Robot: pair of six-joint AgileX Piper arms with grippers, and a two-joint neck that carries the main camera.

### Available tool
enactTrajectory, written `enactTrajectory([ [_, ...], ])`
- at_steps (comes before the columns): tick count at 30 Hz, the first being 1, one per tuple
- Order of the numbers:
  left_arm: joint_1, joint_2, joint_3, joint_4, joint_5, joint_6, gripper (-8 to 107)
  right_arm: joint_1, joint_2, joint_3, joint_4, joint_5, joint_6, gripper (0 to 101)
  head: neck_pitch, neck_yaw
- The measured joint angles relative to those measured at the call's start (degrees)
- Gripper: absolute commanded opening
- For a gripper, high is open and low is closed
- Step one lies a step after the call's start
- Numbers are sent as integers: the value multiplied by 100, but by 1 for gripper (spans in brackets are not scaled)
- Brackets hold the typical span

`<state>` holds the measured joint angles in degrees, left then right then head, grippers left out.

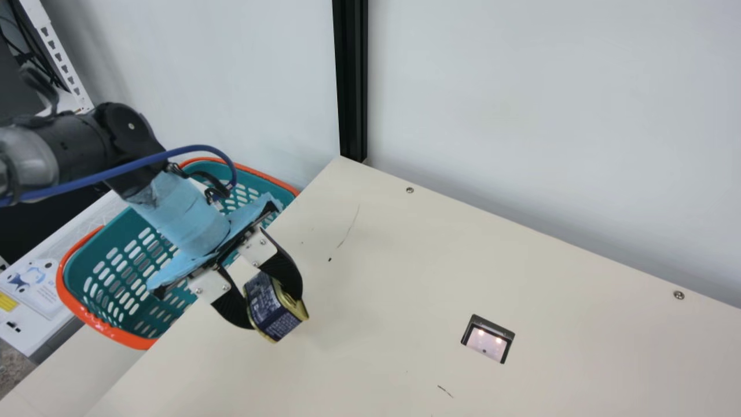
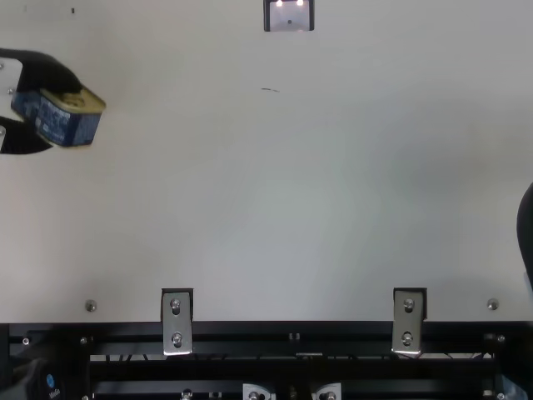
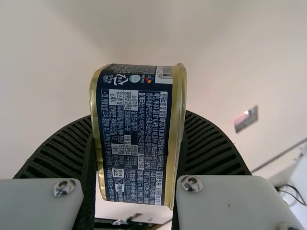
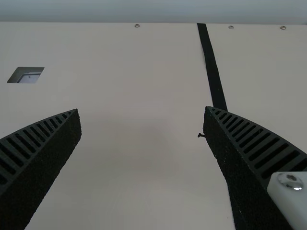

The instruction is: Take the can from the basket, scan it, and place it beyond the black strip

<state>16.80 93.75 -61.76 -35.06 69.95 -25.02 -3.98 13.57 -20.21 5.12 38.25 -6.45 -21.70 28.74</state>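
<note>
Can (image 3: 134,136), probably stiff, fairly heavy; best gripped across its ends, as left gripper (image 1: 275,313) clasps it; right gripper (image 4: 142,109) wide.

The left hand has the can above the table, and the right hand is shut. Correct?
No, the right hand is open, its fingers apart in the right wrist view. The left hand does have the can above the table.

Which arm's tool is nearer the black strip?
Right. The right tool hovers beside the black strip; the left tool holds the can near the basket.
</note>
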Motion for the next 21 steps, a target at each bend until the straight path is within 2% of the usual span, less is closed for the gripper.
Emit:
enactTrajectory([
  [5,0,0,0,-24,-24,0,13,0,0,0,0,0,0,101,0,0],
  [9,13,0,0,-34,-24,17,10,0,0,0,0,0,0,101,0,0],
  [21,-370,-179,216,-496,2,694,10,0,0,0,0,0,0,101,-29,0],
])
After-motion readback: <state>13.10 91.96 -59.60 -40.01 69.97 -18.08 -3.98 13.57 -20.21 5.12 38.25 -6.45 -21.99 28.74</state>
